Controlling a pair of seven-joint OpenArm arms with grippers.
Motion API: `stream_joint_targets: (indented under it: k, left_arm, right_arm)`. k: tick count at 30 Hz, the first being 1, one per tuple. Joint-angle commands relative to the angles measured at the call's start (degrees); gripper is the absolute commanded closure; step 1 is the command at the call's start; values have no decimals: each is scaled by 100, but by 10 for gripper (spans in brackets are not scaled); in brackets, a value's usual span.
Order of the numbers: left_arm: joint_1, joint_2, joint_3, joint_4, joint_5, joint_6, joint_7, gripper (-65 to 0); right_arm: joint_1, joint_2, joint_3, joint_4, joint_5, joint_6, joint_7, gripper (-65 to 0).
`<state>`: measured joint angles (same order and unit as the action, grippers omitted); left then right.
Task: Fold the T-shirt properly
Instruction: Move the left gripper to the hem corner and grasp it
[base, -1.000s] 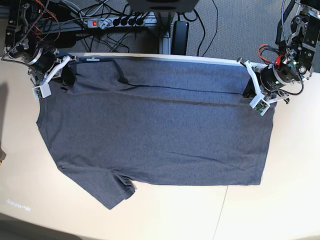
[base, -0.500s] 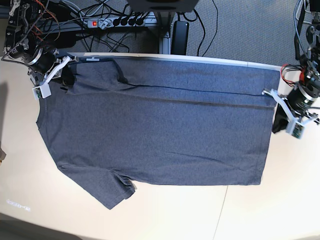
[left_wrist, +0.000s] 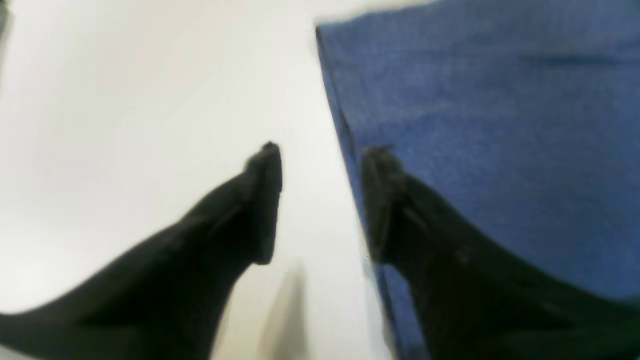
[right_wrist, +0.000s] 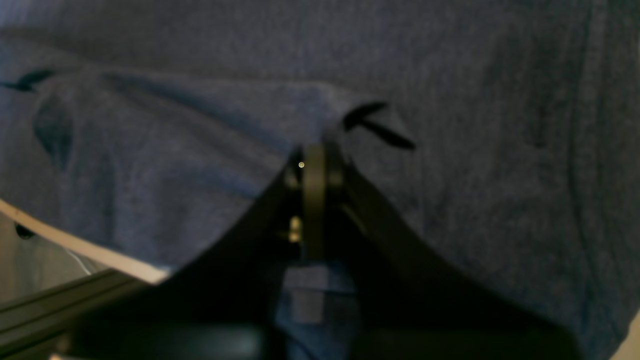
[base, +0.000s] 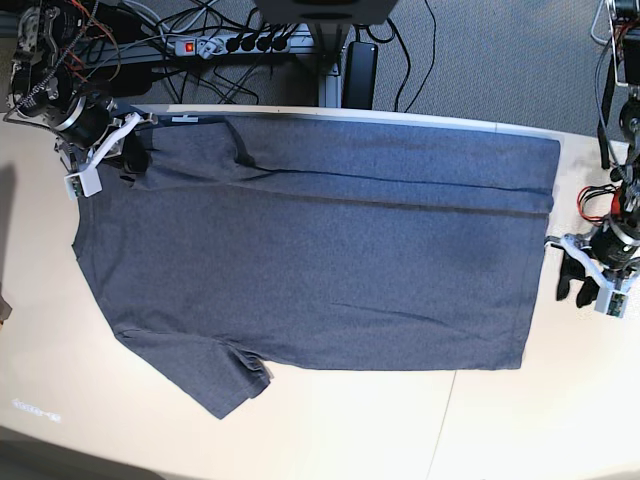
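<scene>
The T-shirt (base: 320, 250) lies spread flat on the table, plain side up, one sleeve (base: 235, 385) at the near left; no letters show. My left gripper (base: 573, 283) is open and empty just off the shirt's right hem. In the left wrist view this gripper (left_wrist: 322, 200) straddles the hem, one finger over bare table, the other over the blue cloth (left_wrist: 500, 125). My right gripper (base: 135, 157) is shut on the T-shirt at its far left corner. In the right wrist view it (right_wrist: 315, 165) pinches a raised fold of the cloth (right_wrist: 175, 150).
The light table (base: 350, 430) shows bare around the shirt at the front and right. Its far edge runs right behind the shirt. Beyond it, on the floor, lie a power strip (base: 235, 42), cables and a black box (base: 360, 65).
My left gripper has let go of the shirt's far right corner, which now lies flat, and has moved toward the near side along the right hem, open. The right gripper has not moved.
</scene>
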<state>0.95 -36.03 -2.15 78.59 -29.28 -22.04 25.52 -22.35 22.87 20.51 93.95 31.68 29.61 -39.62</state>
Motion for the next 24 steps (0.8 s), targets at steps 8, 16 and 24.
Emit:
stream_joint_targets:
  k: [8,16,24]
  left_arm:
    - [-1679,-87,903,-2256,-240,-120,-295,-321]
    - [-2625,350,942,-3167,-592,-610,748,-321]
    - [-3084,918,942,-4013,-568,-612,852,-321]
  right_arm:
    - [9,92,52,59,-131,125,55,0]
    - [9,94,52,59,-127,125,50,0]
    - [9,94,52,59,-125,125,-7,0]
